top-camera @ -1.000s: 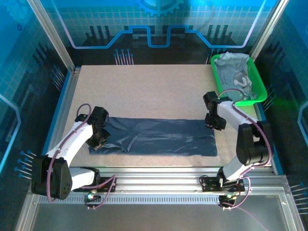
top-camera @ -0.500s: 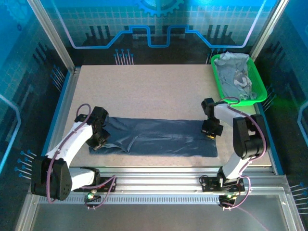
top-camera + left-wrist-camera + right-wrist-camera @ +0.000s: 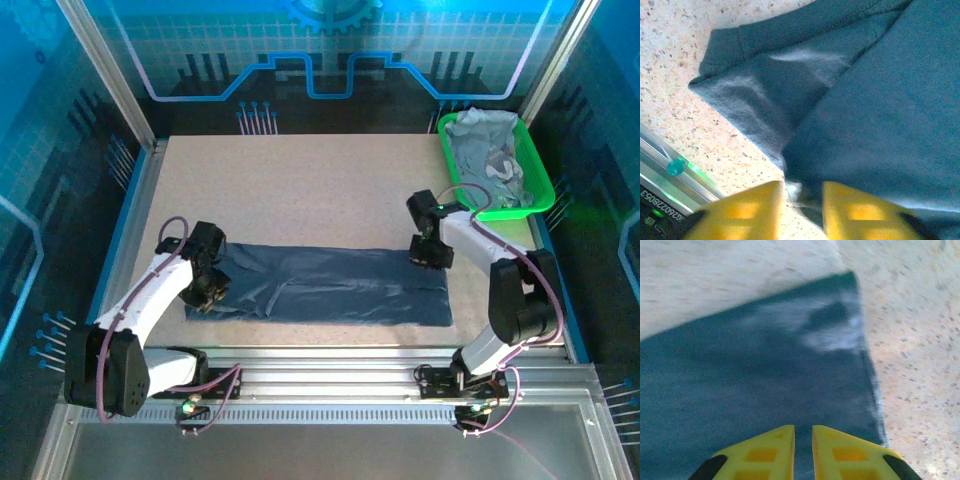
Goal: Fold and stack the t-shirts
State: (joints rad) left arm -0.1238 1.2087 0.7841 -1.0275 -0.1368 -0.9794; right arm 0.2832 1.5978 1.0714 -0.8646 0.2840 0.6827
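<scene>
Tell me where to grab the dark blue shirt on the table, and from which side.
Pinch the dark shirt at its short ends, coming in from outside: the sleeve end from the left, near the left claw, and the far right corner from the right, near the right claw. It lies flat as a long strip, so only edges and corners offer loose cloth.

Top camera looks down from six o'clock; wrist cameras sit close over opposite ends of the dark shirt (image 3: 330,285).

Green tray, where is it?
In the top view, the green tray sits at the far right corner of the table, holding pale grey-blue shirts, just beyond the right gripper.
</scene>
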